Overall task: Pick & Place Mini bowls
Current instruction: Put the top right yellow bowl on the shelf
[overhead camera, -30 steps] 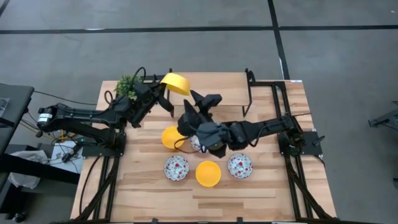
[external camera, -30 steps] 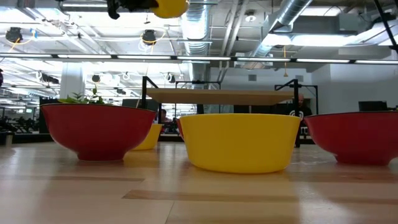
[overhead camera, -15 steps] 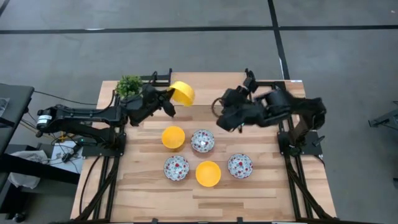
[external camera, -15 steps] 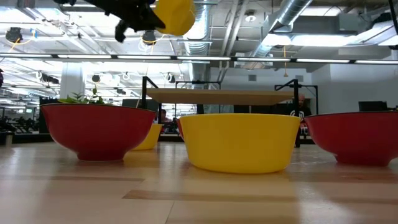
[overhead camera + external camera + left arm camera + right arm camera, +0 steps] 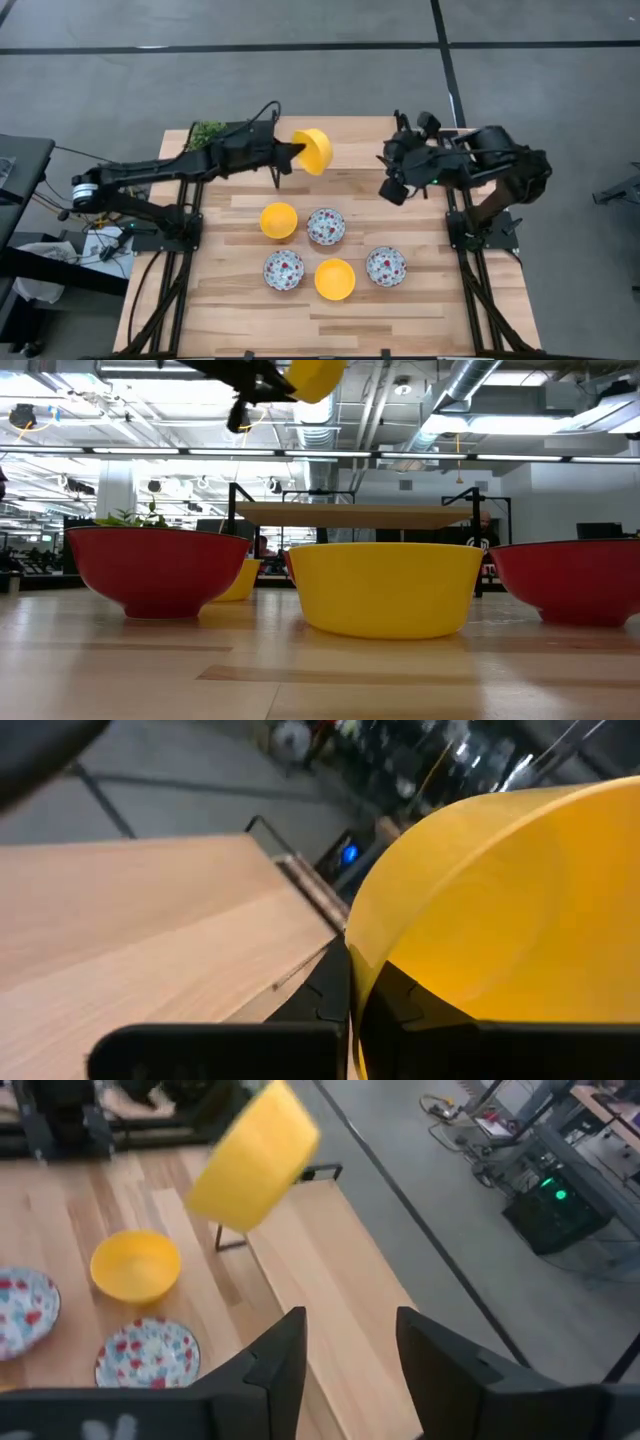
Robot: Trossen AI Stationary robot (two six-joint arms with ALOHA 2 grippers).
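Observation:
My left gripper (image 5: pixel 290 156) is shut on a plain yellow mini bowl (image 5: pixel 314 150), held high over the table's far middle and tipped on its side; it also shows as the yellow bowl (image 5: pixel 318 374) at the top of the low view and the yellow bowl (image 5: pixel 255 1155) in the right wrist view. My right gripper (image 5: pixel 391 188) hangs open and empty above the far right of the table, its fingers (image 5: pixel 285 1355) apart. Two yellow bowls (image 5: pixel 279 220) (image 5: pixel 334 279) and three floral bowls (image 5: pixel 325 226) (image 5: pixel 283 269) (image 5: pixel 385 266) rest on their bases on the table. My left gripper pinches the yellow bowl's rim (image 5: pixel 352 970), one finger on either side of the wall. The fingers come nearly level from the table's left. The bowl is lifted clear and tipped on its side.
A small green plant (image 5: pixel 207 132) stands at the far left corner. A raised wooden shelf (image 5: pixel 360 515) on a black frame runs along the table's far side (image 5: pixel 360 140), below the lifted bowl. Bare wood lies along the near edge (image 5: pixel 330 325).
My left gripper has carried the yellow bowl toward the table's right and rolled, so the bowl has tipped over onto its side. My right gripper has drawn back from over the middle bowls toward the table's right edge, turning.

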